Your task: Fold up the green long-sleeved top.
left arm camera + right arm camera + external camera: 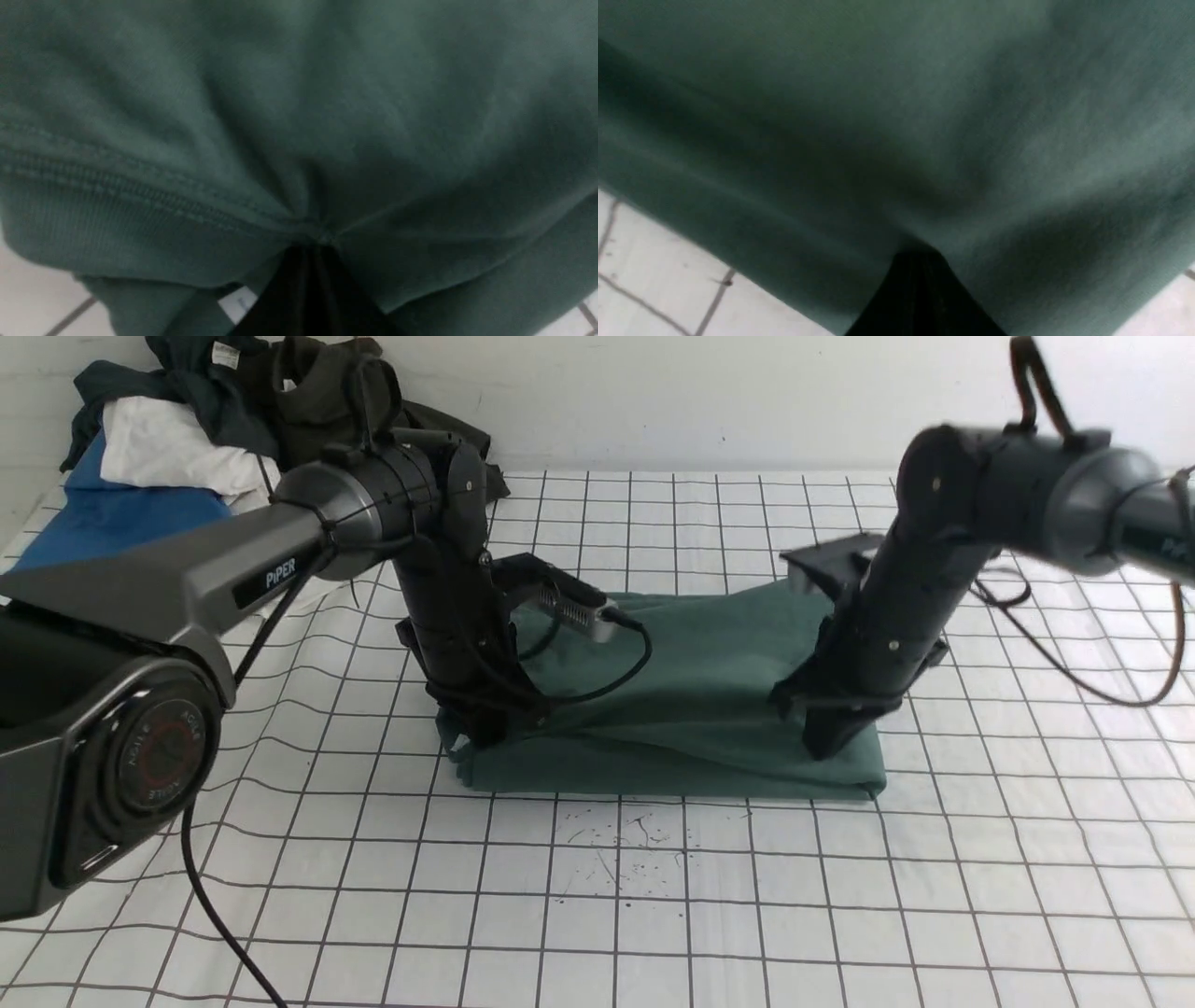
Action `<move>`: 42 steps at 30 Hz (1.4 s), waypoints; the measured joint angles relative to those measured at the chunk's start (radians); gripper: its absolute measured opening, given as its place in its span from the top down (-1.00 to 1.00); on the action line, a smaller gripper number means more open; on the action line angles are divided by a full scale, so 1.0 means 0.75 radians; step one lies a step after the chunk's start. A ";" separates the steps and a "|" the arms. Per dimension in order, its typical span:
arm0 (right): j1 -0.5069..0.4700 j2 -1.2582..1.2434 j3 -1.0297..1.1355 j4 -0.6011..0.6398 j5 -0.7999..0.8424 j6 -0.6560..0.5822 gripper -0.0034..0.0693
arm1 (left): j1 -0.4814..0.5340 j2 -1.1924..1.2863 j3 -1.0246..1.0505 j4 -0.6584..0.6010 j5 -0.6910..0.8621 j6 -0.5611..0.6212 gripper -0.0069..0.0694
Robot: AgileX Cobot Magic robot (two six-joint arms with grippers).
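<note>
Green long-sleeved top (672,709) lies folded into a wide rectangle at the middle of the gridded table (980,896). Its 6 o'clock edge is a straight, stacked fold running side to side. Its 12 o'clock side is humped and partly hidden behind both arms.

Left gripper (476,737) sits at the top's 8 o'clock corner. In your left wrist view the jaws are together and pinching cloth (310,249). The ribbed hem (117,210) bunches into the tips.

Right gripper (831,742) points down near the top's 4 o'clock corner, just inside the right edge. In your right wrist view its jaws are closed (917,259), with creases running into the tips. It looks like a nip on the cloth.

You have bare grid at 6, 3 and 12 o'clock of the top. There are small ink specks (625,849) just off the 6 o'clock edge. At 10 o'clock a clothes pile (233,411) fills the far corner, well apart from the top.
</note>
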State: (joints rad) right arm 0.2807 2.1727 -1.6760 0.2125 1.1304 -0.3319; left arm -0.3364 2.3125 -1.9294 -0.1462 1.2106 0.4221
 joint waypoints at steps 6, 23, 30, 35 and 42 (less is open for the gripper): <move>0.000 -0.012 0.002 0.004 -0.037 0.000 0.94 | 0.000 -0.049 0.015 0.005 -0.004 0.000 0.84; 0.000 -0.768 -0.172 0.003 0.021 0.006 0.94 | 0.000 -1.064 0.209 0.168 0.036 -0.114 0.84; 0.000 -1.141 0.163 0.031 -0.109 0.007 0.94 | 0.000 -1.602 0.829 0.333 0.014 -0.268 0.84; 0.000 -1.417 0.495 0.119 -0.387 -0.037 0.94 | 0.000 -2.036 1.322 0.405 -0.197 -0.426 0.84; -0.001 -1.793 0.908 0.329 -0.744 -0.205 0.94 | 0.000 -2.591 1.767 0.481 -0.339 -0.679 0.84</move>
State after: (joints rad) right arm 0.2798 0.8277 -0.9949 0.4591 0.5720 -0.4853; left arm -0.3364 0.3689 -0.6040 0.2144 0.9562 -0.0874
